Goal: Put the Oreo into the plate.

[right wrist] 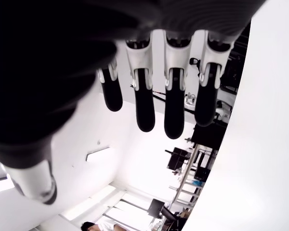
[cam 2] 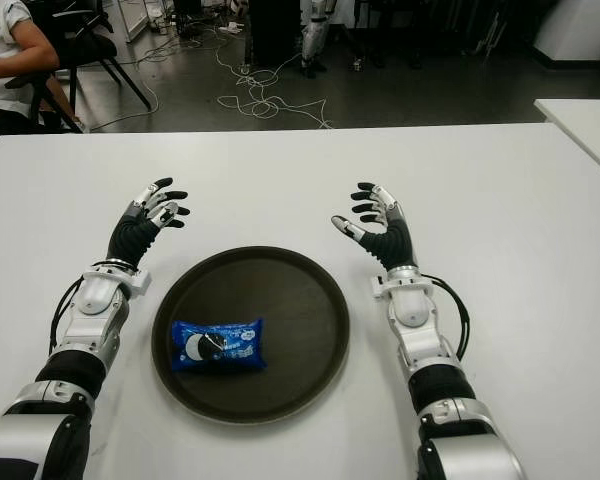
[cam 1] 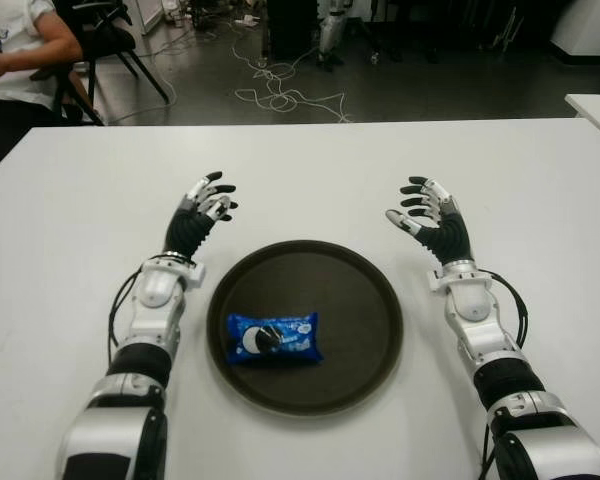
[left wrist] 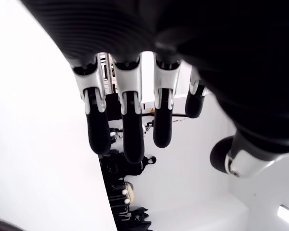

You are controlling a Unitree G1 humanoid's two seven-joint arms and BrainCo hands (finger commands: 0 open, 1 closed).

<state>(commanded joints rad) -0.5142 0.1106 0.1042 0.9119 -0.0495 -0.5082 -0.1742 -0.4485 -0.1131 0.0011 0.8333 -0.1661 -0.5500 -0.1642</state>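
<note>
**Inspector:** Begin with the largest item.

**Assistant:** The white table (cam 1: 300, 170) carries everything. A person (cam 1: 15, 50) sits at its far left corner, well apart from the work.

**Inspector:** Next?

**Assistant:** The round dark plate (cam 1: 365, 300) lies centred before the robot, between its two forearms, within reach of either one.

**Inspector:** The hands?

**Assistant:** The left hand (cam 1: 208, 203) shows just beyond the plate's left side, the right hand (cam 1: 427, 215) just beyond its right. Both are raised with fingers spread and relaxed; each wrist view shows straight fingers (left wrist: 129, 130) with nothing between them, and the right fingers (right wrist: 144, 103) likewise. Neither grips anything. I judge this a released, stand-clear posture, keeping the plate unobstructed.

**Inspector:** And the task item?

**Assistant:** The Oreo (cam 1: 273, 337), a blue packet, lies flat inside the plate, toward its left and near portion, touching neither hand.

**Inspector:** Finding?

**Assistant:** In my judgement, the placement appears complete; nothing remains to be carried.
</note>
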